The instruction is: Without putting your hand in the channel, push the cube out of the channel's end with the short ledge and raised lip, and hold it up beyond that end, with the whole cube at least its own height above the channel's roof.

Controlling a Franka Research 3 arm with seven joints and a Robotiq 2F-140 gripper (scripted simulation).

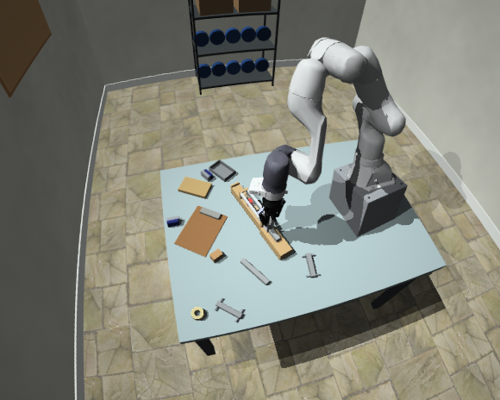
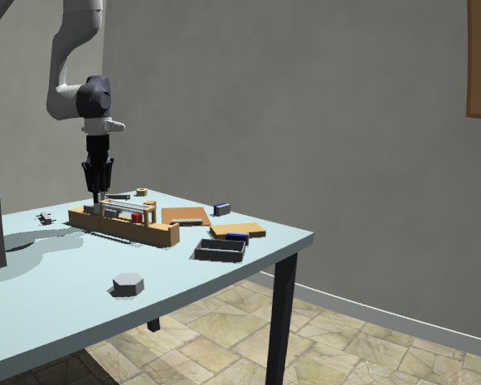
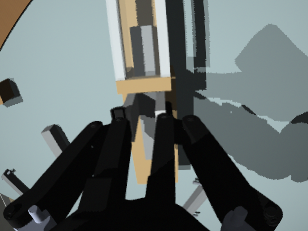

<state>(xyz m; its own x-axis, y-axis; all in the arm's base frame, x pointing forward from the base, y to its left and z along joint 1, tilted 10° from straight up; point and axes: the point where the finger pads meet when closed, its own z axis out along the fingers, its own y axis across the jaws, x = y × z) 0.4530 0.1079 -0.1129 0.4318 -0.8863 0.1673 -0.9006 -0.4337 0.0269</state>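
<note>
A long wooden channel (image 1: 261,225) lies slantwise in the middle of the table, with a see-through roof over its middle stretch (image 2: 123,206). The red cube (image 1: 251,201) sits inside it under the roof (image 2: 136,217), towards the end with the raised lip (image 2: 172,234). My gripper (image 1: 270,221) (image 2: 97,198) stands upright over the channel's other end and is shut on a grey pusher tool (image 2: 109,212). The tool's front reaches under the roof, a little short of the cube. In the wrist view my fingers point down on the grey tool (image 3: 146,47) in the channel.
A clipboard (image 1: 200,230), a wooden board (image 1: 195,187), a grey tray (image 1: 222,171), two blue blocks (image 1: 173,221), a small wooden block (image 1: 216,255), a grey bar (image 1: 255,271), two I-shaped parts (image 1: 311,265), a tape roll (image 1: 196,310) and a hex nut (image 2: 128,284) lie around. The robot's base (image 1: 367,198) stands at the right.
</note>
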